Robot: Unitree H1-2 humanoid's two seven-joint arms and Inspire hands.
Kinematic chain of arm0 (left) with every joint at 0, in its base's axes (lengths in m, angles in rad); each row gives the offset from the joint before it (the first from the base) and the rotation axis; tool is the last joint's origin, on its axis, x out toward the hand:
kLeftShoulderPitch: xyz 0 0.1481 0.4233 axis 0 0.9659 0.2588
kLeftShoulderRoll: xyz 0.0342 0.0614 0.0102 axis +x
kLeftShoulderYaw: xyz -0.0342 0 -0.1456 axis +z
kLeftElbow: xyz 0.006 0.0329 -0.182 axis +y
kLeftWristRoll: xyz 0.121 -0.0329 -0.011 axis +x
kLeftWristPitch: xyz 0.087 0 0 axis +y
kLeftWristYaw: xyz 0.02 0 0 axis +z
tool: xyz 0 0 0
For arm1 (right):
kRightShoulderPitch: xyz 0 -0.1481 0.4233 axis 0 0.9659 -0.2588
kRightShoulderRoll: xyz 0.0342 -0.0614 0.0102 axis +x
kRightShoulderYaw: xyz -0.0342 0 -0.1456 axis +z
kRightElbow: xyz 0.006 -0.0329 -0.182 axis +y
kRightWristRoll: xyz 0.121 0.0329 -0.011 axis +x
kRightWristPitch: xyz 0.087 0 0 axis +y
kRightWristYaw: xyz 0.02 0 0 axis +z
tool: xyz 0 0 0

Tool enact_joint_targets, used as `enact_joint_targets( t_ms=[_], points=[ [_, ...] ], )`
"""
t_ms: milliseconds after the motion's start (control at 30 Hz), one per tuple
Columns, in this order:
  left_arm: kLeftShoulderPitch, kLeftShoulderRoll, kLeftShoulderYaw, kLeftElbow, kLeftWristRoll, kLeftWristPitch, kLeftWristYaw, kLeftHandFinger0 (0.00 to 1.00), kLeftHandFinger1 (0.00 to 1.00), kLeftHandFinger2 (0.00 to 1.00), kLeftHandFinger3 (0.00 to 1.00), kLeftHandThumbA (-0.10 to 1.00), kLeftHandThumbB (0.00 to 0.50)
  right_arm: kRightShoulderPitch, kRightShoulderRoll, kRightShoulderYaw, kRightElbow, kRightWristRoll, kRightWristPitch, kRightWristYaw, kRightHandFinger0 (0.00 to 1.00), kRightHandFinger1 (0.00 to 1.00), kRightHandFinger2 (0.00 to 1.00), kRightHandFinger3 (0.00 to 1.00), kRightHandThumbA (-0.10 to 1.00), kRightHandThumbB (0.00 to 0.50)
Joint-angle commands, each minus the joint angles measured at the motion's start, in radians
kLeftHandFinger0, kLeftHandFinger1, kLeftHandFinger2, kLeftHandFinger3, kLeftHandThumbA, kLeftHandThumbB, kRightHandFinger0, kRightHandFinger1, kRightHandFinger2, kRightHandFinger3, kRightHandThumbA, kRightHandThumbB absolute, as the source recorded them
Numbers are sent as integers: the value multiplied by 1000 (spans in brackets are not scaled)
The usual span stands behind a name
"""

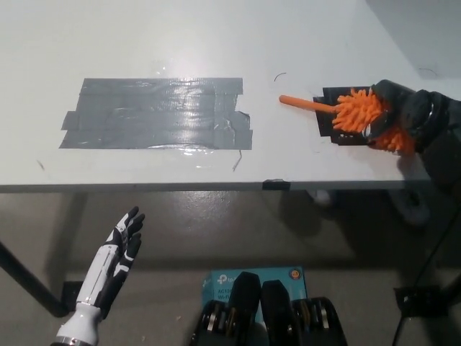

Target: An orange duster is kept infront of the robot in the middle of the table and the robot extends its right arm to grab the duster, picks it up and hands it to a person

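right hand (395, 115) gripping duster (358, 110) (orange)

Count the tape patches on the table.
2. A big grey tape patch lies left of centre on the table; a small black patch sits at the right, partly hidden under the duster and right robot hand.
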Motion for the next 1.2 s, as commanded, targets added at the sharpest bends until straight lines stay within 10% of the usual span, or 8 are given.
enact_joint_targets(
  t_ms=[0, 133, 300, 367, 433, 600, 700, 1167],
  points=[
    [-17, 19, 1, -21, 21, -49, -3, 955, 1000, 1000, 1000, 964, 146, 36, 16, 28, 14, -12, -57, 33, 293, 697, 664, 987, -100, 188],
    [-15, 17, 3, -22, 7, -47, -11, 898, 998, 1000, 1000, 965, 142, 51, 6, 39, -7, -13, -66, 49, 463, 768, 623, 1000, -100, 140],
    [-22, 18, 6, -23, -12, -36, -20, 871, 964, 989, 1000, 968, 147, 63, -12, 13, -34, 24, -88, 94, 212, 566, 436, 960, -100, 129],
    [-29, 20, 6, -23, -10, -36, -20, 858, 948, 977, 1000, 972, 140, 72, -23, -31, -52, 73, -99, 117, 207, 594, 463, 537, -100, 129],
    [-30, 20, 6, -24, -5, -33, -21, 853, 937, 969, 1000, 986, 143, 88, -37, -98, -71, 151, -131, 166, 72, 512, 463, 345, -100, 127],
    [-40, 23, 8, -26, -4, -26, -26, 852, 927, 956, 1000, 1000, 148, 126, -48, -279, -159, 337, -82, 288, 0, 449, 834, 530, -100, 105],
    [-41, 24, 7, -23, 0, -32, -26, 850, 924, 948, 1000, 1000, 138, 154, -45, -401, -208, 486, -15, 411, 9, 455, 813, 973, -100, 107],
    [-48, 23, 11, -20, -10, -25, -27, 832, 898, 918, 1000, 991, 131, 259, 10, -585, -484, 844, 183, 545, 0, 396, 777, 970, -100, 107]
  ],
)
